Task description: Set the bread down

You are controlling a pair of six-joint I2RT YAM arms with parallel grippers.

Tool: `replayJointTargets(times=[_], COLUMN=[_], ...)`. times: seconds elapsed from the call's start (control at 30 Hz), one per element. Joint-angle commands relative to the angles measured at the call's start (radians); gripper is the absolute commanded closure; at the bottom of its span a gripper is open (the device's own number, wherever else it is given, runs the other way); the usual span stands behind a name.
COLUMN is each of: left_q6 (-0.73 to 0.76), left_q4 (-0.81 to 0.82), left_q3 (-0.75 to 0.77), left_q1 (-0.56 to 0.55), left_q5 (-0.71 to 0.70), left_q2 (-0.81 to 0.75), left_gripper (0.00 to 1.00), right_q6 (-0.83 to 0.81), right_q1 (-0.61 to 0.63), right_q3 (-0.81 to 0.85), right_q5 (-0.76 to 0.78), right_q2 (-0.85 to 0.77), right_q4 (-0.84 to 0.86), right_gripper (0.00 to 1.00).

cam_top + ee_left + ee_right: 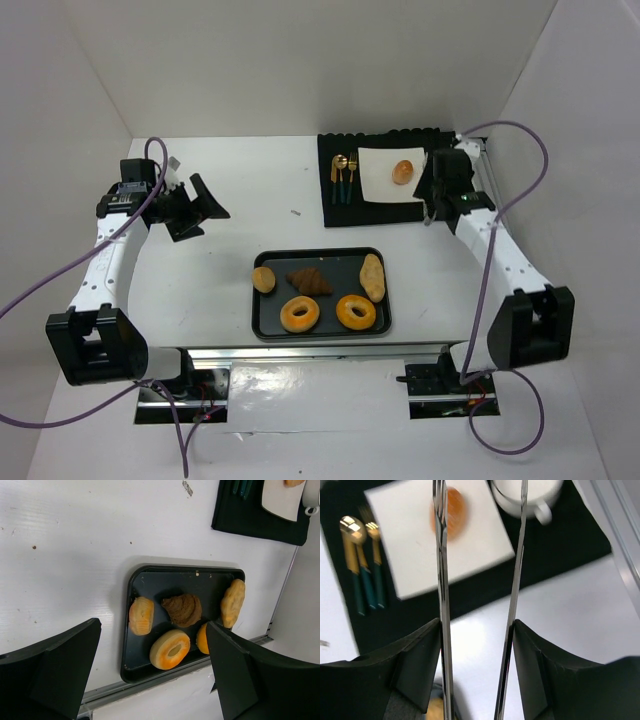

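The bread (403,171) is a small glossy orange-brown roll lying on a white square plate (385,185) on the black mat (340,208) at the back right. In the right wrist view the bread (456,510) lies on the plate (410,545), partly behind the left blade of metal tongs (441,580). My right gripper (440,190) (477,625) holds the tongs, just right of the plate; the blades stand apart with nothing between them. My left gripper (200,205) (152,630) is open and empty, far left.
A dark tray (258,330) at the front centre holds a tan bun (264,279), a croissant (309,281), a pale loaf (373,277) and two bagels (300,314). Gold cutlery (345,175) lies on the mat's left. A white cup (525,492) stands beside the plate.
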Motion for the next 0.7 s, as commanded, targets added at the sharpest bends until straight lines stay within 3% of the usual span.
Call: replayJointTargets(times=[0.0, 0.23, 0.47, 0.53, 0.67], left_q6=[-0.004, -0.004, -0.013, -0.013, -0.013], left_q4=[0.012, 0.032, 0.032, 0.032, 0.032], left_q3=[0.020, 0.001, 0.001, 0.001, 0.001], left_q1=[0.007, 0.007, 0.007, 0.007, 0.007], left_q5=[0.026, 0.044, 0.044, 0.044, 0.035], left_q2=[-0.010, -0.010, -0.010, -0.010, -0.010], left_gripper=[0.00, 0.00, 0.00, 0.00, 0.00], right_q6=[0.048, 0.221, 0.239, 0.239, 0.249], right_q1=[-0.003, -0.012, -0.003, -0.003, -0.003], right_q3=[-0.161, -0.567, -0.644, -0.644, -0.606], right_q5=[0.095, 0.095, 0.171, 0.181, 0.213], right_q2=[-0.135, -0.311, -0.210, -0.190, -0.219], right_q4=[0.012, 0.102, 0.232, 0.233, 0.173], right_gripper=[0.36, 0.36, 0.35, 0.26, 0.00])
